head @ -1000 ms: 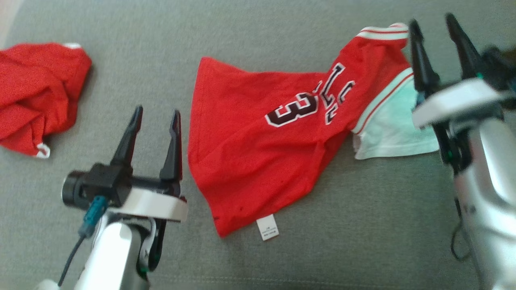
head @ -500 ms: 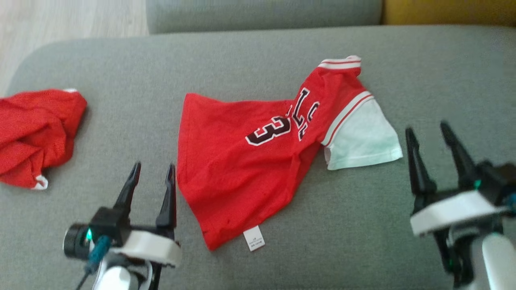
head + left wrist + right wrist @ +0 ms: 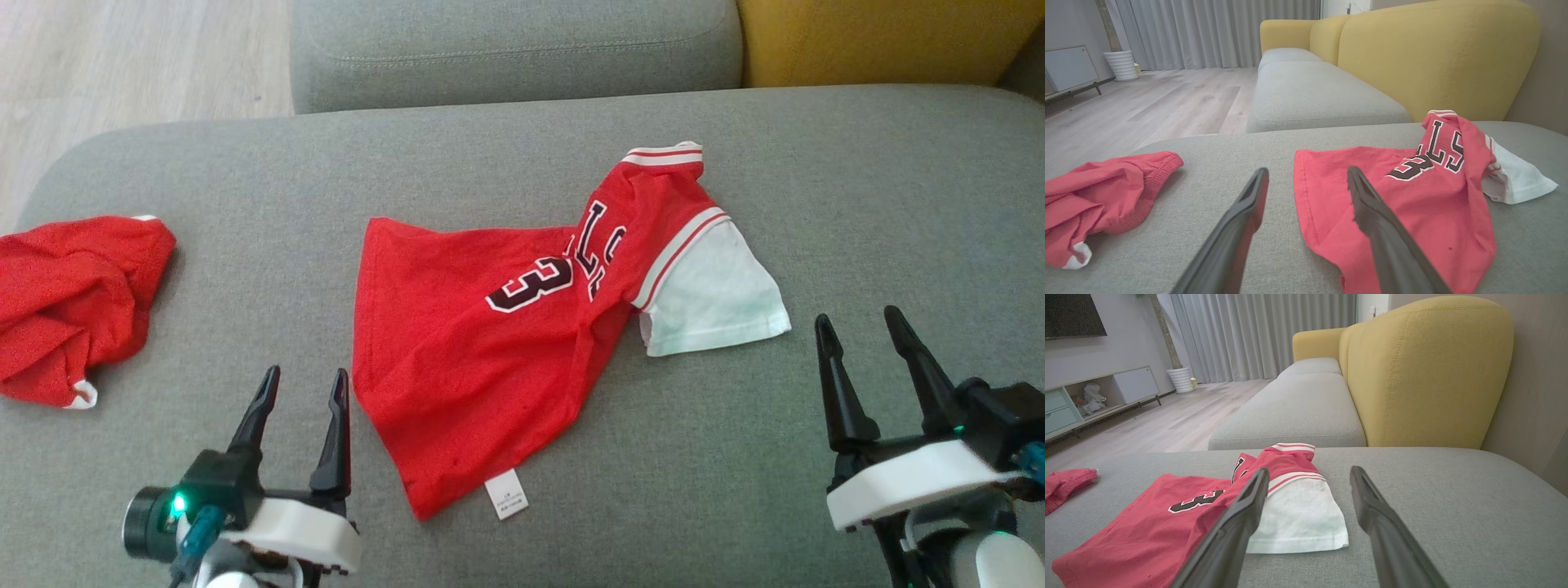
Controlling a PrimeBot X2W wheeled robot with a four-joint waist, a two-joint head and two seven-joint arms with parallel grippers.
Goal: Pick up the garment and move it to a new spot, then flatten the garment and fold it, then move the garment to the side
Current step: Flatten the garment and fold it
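Plainly, the shirt (image 3: pixel 490 351) lies mid sofa seat (image 3: pixel 898 204), long axis running crosswise, hem (image 3: pixel 363 327) left, white sleeve (image 3: pixel 710 302) right. The left fingers (image 3: pixel 335 433), spread and empty, sit just beside the hem (the nearer arm); the right fingers (image 3: pixel 837 384), also spread, sit near the sleeve.

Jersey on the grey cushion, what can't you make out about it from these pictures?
Jersey lettering: head view, a fold hides all but "LS" and "3".
White tag: head view, print too small to read.
Other red garment: head and left wrist views, cut off by the left edge.
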